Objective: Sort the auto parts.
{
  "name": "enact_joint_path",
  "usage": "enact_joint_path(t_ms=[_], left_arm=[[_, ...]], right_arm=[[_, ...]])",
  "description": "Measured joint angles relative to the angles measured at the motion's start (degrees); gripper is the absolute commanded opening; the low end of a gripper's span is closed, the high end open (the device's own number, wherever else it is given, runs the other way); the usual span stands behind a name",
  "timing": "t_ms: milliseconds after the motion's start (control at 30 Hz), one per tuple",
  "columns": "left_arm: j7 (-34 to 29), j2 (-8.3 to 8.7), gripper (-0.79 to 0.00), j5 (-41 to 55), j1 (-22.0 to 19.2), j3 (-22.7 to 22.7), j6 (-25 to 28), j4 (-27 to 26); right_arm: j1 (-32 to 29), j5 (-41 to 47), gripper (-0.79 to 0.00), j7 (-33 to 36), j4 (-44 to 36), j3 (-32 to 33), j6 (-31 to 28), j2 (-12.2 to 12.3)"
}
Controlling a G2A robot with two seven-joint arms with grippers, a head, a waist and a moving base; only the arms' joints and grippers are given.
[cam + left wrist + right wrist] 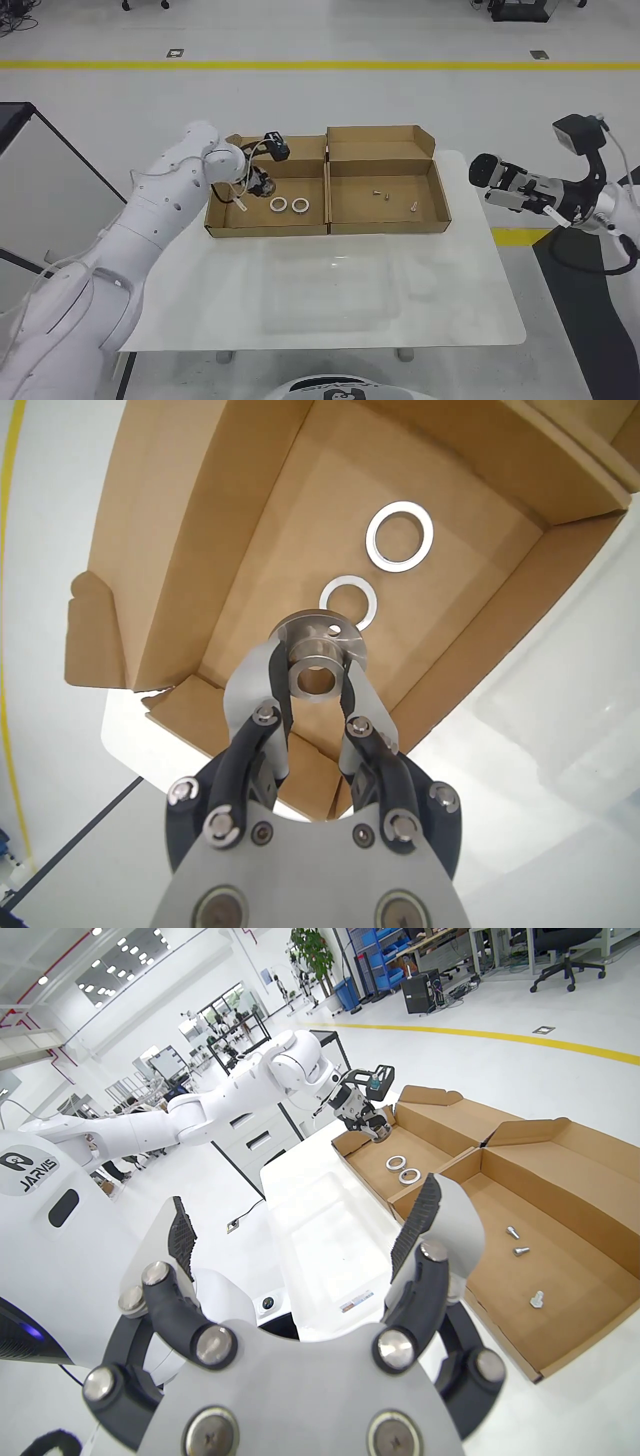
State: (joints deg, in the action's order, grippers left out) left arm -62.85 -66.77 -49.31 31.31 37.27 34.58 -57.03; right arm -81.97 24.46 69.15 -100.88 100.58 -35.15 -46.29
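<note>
The left tool (316, 687) pinches a flanged metal bushing (300, 629) by its narrow hub, low over the left cardboard box (235, 565), just above two flat rings (399, 537). A slipping grip could drop it onto them. The right tool (305, 1202) hangs spread wide, holding nothing, beside the surface (470, 280).

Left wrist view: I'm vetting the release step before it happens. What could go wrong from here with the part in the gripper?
1. The left gripper grips the silver flanged metal bushing only by its narrow round hub, so it may slip or tilt.
2. It hangs over the open brown cardboard box, close to the nearer flat silver metal ring. If dropped, it could land on that ring or roll.
</note>
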Motion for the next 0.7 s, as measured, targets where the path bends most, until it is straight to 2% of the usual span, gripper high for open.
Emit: enact_joint_path(t_ms=[700], left_arm=[[7.27, -4.10, -0.785, -5.32, -1.83, -5.44, 1.21, 15.81]], right_arm=[[0.00, 0.00, 0.000, 0.00, 0.00, 0.00, 0.00, 0.00]])
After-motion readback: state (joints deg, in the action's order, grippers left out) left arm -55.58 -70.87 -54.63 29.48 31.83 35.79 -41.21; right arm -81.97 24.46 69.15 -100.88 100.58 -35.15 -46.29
